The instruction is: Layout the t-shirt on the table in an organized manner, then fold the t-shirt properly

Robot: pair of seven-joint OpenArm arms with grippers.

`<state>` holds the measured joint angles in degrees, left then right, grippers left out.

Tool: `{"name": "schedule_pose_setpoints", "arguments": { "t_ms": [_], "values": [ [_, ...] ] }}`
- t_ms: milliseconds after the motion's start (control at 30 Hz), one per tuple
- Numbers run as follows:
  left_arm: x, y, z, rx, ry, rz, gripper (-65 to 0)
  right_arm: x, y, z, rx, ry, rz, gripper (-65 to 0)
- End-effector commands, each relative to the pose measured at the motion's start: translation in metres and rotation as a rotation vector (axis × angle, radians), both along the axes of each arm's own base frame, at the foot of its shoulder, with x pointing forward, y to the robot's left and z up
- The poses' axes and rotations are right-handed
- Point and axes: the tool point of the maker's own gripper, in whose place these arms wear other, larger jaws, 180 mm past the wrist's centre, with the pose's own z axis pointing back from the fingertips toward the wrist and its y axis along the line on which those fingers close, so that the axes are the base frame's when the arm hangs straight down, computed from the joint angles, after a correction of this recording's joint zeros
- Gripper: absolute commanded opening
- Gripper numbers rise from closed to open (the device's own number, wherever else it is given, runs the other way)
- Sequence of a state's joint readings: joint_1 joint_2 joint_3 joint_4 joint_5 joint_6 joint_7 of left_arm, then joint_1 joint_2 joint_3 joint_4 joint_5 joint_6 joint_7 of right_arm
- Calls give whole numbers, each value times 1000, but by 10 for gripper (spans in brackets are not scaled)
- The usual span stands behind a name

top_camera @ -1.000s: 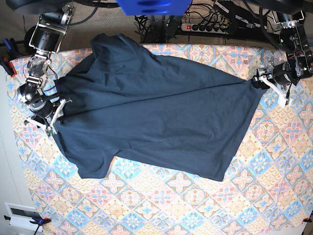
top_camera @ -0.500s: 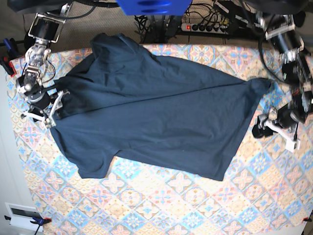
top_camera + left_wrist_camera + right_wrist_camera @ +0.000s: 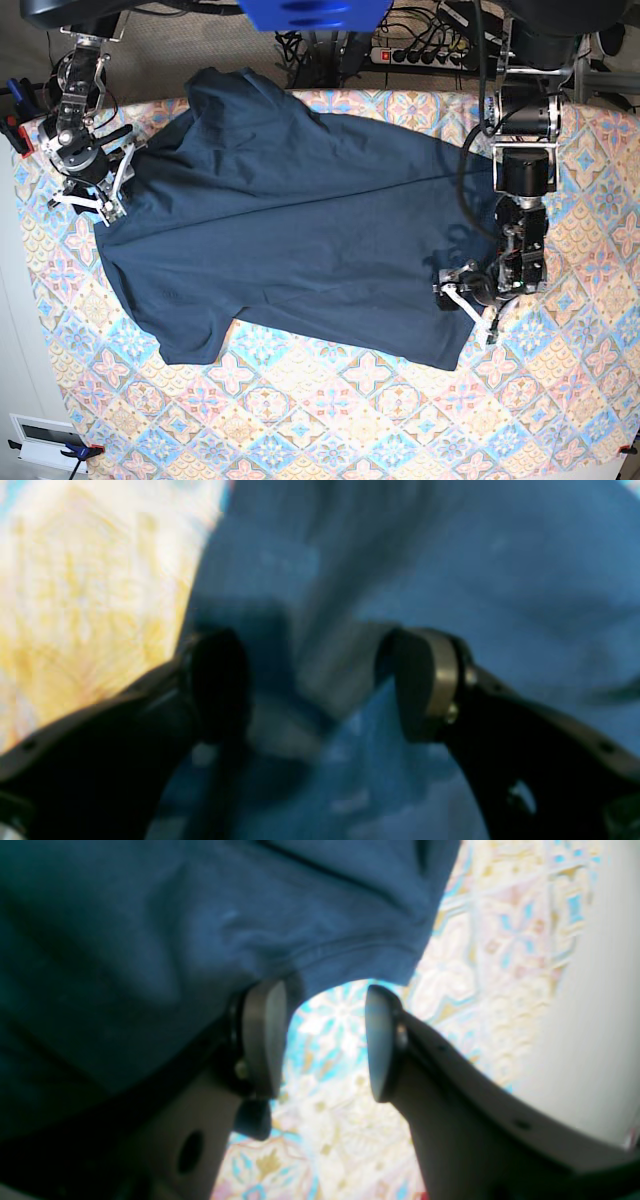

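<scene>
T-shirt (image 3: 300,220) lies skewed on the worktop (image 3: 330,420). Left gripper (image 3: 466,300), jaws spread, hovers over the hem; pinch both layers. Right gripper (image 3: 95,185), jaws parted, empty, sleeve edge just beside one.

The t-shirt (image 3: 300,220) lies spread on the table (image 3: 330,420), between the right gripper (image 3: 112,182) and left gripper (image 3: 462,303).

The left gripper (image 3: 464,302) hangs over the t-shirt's (image 3: 300,220) lower right hem, jaws spread wide. The right gripper (image 3: 108,190) sits at its upper left edge, jaws parted, gripping nothing.
</scene>
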<state>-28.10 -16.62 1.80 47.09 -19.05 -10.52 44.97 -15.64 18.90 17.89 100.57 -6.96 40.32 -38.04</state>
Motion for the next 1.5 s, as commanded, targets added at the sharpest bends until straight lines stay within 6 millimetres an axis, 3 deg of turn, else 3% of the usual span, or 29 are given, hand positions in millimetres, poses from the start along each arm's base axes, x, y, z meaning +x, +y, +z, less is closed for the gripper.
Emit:
{"name": "schedule_pose_setpoints", "arguments": {
  "t_ms": [0,133,200,233,300,367,600,700,833,967,1133,1233,1333,1467],
  "values": [
    [5,4,0,30,5,-2,-179,5,-2,11,-11,-34,3,-399],
    [-2,10,-27,65,61,10,-184,5,0,9,-1,-32,-4,-399],
    [-3,12,-32,72,77,15,-244,5,0,9,-1,-32,-4,-399],
    [-4,15,-33,76,79,18,-304,5,1,9,-1,-32,-2,-399],
    [-2,18,-30,79,66,26,-497,5,2,9,0,-32,1,-399],
    [-2,42,-27,113,60,82,-650,6,3,9,2,-33,2,-400],
    [-14,144,-5,229,5,374,-616,5,5,7,14,-31,5,-399],
    [-28,177,1,220,-4,462,-616,8,17,11,100,-59,9,-399],
    [-37,205,11,240,-14,510,-612,12,24,15,157,-81,11,-399],
    [-48,214,7,257,7,514,-609,16,34,22,154,-100,42,-399],
    [-51,214,4,255,20,515,-606,17,87,15,191,-69,187,-399],
    [-57,209,-2,235,70,516,-538,30,108,21,202,-89,246,-399],
    [-50,206,7,208,37,519,-453,30,126,19,214,-80,295,-399],
    [-52,200,11,160,-9,521,-427,27,154,20,233,-78,374,-400]
  ]
}}
